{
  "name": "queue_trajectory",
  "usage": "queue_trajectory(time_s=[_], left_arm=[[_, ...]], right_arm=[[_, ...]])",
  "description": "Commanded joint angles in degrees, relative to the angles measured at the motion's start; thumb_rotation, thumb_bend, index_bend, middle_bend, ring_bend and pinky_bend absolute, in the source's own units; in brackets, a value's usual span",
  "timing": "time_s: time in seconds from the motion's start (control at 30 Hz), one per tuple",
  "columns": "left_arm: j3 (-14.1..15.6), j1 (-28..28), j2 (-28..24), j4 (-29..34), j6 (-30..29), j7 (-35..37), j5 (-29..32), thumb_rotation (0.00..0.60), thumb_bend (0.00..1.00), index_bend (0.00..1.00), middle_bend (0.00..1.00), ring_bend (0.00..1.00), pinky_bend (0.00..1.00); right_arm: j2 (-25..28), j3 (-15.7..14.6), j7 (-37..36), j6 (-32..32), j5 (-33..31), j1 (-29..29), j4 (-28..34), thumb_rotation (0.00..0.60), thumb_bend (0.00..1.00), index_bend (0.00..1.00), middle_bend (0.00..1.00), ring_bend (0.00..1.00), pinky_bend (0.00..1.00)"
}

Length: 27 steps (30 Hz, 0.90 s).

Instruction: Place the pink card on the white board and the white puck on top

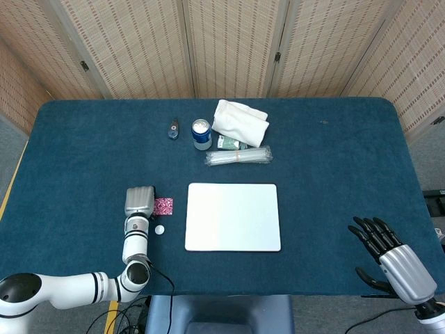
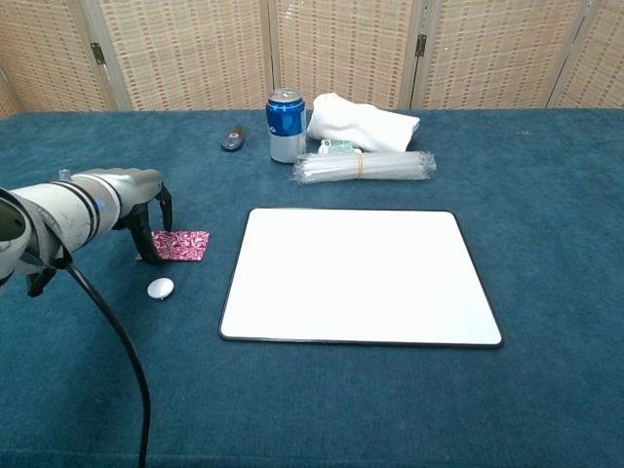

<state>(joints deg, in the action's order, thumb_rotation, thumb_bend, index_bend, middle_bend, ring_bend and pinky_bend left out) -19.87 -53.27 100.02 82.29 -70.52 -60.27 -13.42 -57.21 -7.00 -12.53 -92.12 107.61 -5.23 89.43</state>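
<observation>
under the left hand (image 1: 139, 202) its fingers (image 2: 144, 237) touch the pink card (image 2: 182, 245), grip unclear; white puck (image 2: 161, 288) just beside; right hand (image 1: 389, 256) spread, released.

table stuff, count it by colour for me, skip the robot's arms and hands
white: 3 (white board, white puck, folded cloth)
pink: 1 (pink card)
blue: 1 (soda can)
clear: 1 (bundle of straws)
dark: 1 (small remote)
green: 1 (small packet)
total: 8
</observation>
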Motion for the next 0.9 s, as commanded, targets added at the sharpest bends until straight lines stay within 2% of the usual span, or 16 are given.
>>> queue_trajectory(time_s=[0.03, 0.47, 0.67, 0.9], left_arm=[[-0.16, -0.34, -0.26, 0.60, -0.49, -0.37, 0.18, 0.600, 0.25, 0.44, 1.00, 0.88, 0.97], [-1.31, -3.23, -0.61, 4.68, -4.14, -3.74, 1.25, 0.600, 0.25, 0.44, 1.00, 0.88, 0.97], [-2.28, -6.85, 2.44, 4.43, -6.23, -7.61, 2.89, 0.600, 0.25, 0.43, 1.00, 0.87, 0.97], [-5.29, -12.22, 7.02, 4.30, -9.02, -11.37, 4.11, 0.600, 0.25, 0.43, 1.00, 0.87, 0.97]], right_arm=[[0.00, 0.01, -0.01, -0.08, 0.03, 0.02, 0.00, 0.600, 0.25, 0.00, 0.00, 0.00, 0.00], [0.14, 0.01, -0.84, -0.44, 0.50, -0.16, -0.12, 0.600, 0.25, 0.00, 0.00, 0.00, 0.00], [0.66, 0.10, -3.64, -2.85, 0.84, 0.34, -0.89, 0.600, 0.25, 0.00, 0.00, 0.00, 0.00], [1.32, -0.06, -7.79, -4.34, 1.27, 0.27, -2.51, 0.600, 0.25, 0.00, 0.00, 0.00, 0.00]])
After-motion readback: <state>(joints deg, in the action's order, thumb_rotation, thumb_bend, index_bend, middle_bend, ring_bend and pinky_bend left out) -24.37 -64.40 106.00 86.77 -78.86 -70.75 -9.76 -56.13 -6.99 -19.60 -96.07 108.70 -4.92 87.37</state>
